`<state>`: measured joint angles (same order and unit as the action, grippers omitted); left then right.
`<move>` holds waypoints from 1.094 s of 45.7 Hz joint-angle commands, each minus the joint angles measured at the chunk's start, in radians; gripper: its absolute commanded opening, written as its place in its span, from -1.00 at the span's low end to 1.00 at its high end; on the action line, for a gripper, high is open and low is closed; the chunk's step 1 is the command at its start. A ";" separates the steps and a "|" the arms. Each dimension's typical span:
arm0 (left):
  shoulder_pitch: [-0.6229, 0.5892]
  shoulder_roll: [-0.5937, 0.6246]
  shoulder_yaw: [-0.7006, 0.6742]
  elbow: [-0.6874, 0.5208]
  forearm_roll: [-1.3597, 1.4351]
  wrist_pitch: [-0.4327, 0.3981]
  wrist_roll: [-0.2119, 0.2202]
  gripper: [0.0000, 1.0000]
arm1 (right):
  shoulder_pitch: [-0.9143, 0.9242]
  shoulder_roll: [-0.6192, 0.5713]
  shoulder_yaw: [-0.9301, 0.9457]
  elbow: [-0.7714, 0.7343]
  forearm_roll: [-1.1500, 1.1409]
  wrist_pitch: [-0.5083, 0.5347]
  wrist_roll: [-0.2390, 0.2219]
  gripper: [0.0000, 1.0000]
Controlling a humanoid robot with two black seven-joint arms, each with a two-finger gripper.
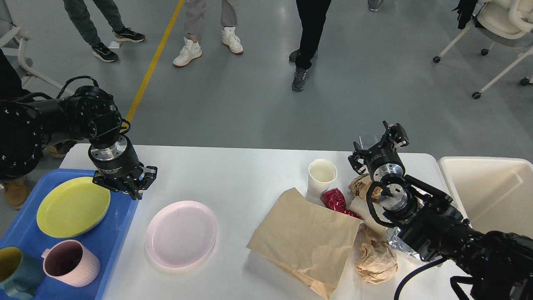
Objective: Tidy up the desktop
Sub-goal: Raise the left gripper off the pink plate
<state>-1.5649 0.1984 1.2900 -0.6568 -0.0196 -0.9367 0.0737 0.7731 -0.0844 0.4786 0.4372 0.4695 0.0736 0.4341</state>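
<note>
The white desktop [250, 175] fills the lower half of the view, with its far edge towards the people standing on the grey floor. At its left end sits a blue tray [25, 237] holding a yellow-green plate [73, 206], a pink mug [70, 262] and a dark teal mug [16, 271] at the bottom corner. Just beside the tray, on the bare tabletop, lies a pale pink plate [181, 233].

The left gripper [125, 183] hangs above the tray's right edge, pointing down, between the yellow-green plate and the pink one — its fingers are closed and hold nothing.

Over on the right is the clutter: a white paper cup [321, 175] standing upright, a flat brown paper bag [306, 237] in front of it, a crumpled red wrapper [335, 200] between cup and bag, and balls of crumpled brown paper [374, 260] near the front edge. The right gripper [381, 143] is raised above this pile near the table's far edge — its fingers are spread with nothing between them. A cream bin [491, 191] stands just beside the table's right end.
</note>
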 commanded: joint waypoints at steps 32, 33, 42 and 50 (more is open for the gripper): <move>-0.464 -0.007 0.181 -0.391 0.006 -0.023 -0.011 0.91 | 0.000 0.000 0.000 0.000 0.000 0.000 0.000 1.00; -0.477 -0.007 0.183 -0.403 0.006 -0.023 -0.011 0.92 | 0.000 0.000 0.000 0.000 0.000 0.000 0.000 1.00; -0.517 -0.033 0.193 -0.437 0.003 -0.023 -0.014 0.92 | 0.000 0.000 0.000 0.000 0.000 0.000 0.000 1.00; -0.405 -0.088 0.184 -0.386 -0.002 -0.023 -0.015 0.91 | 0.000 0.000 0.000 0.000 0.000 0.000 0.000 1.00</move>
<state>-2.0515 0.1439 1.4820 -1.0824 -0.0191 -0.9599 0.0591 0.7731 -0.0844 0.4786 0.4372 0.4694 0.0736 0.4341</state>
